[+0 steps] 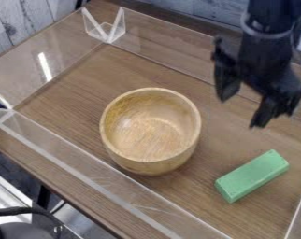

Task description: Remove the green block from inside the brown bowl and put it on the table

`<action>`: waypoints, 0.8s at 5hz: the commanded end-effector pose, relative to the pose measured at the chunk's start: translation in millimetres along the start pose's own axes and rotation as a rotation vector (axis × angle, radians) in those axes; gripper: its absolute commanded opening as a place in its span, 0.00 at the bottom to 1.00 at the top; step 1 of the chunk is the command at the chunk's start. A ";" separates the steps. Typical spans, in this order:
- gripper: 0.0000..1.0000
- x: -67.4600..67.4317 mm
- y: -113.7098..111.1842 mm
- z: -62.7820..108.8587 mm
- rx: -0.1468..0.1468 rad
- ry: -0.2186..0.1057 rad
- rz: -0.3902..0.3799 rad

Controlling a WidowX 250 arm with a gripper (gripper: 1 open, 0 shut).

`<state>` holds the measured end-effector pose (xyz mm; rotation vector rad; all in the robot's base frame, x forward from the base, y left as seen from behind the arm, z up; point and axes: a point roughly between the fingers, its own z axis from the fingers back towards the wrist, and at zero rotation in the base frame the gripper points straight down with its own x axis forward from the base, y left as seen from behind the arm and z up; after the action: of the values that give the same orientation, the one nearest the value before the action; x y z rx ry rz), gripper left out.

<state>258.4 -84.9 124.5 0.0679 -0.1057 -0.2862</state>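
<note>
Green block [253, 175]: flat, elongated bar, plain bright green, lying on the table [103, 79] to the right of the brown bowl [150, 128], apart from it, angled diagonally. Bowl is round, pale tan wood with thick walls. My gripper [257, 101] hangs above the block, jaws spread wide, grasping nothing.

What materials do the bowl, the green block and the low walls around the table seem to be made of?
The brown bowl looks like light wood with a smooth finish: grain lines show inside it. The green block is plain bright green, matte, with no grain; painted wood or plastic, I cannot tell which. The low walls look like clear acrylic: the floor shows through and their edges catch the light.
</note>
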 end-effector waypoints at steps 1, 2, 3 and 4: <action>1.00 15.2 -0.8 -0.3 0.000 -0.040 0.007; 1.00 16.4 -15.3 -14.6 -0.044 -0.018 0.044; 1.00 19.0 -33.3 -27.6 -0.078 0.004 0.073; 1.00 20.8 -46.2 -32.7 -0.079 -0.010 0.014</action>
<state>260.7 -128.7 76.0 0.0039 -0.0487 -0.2724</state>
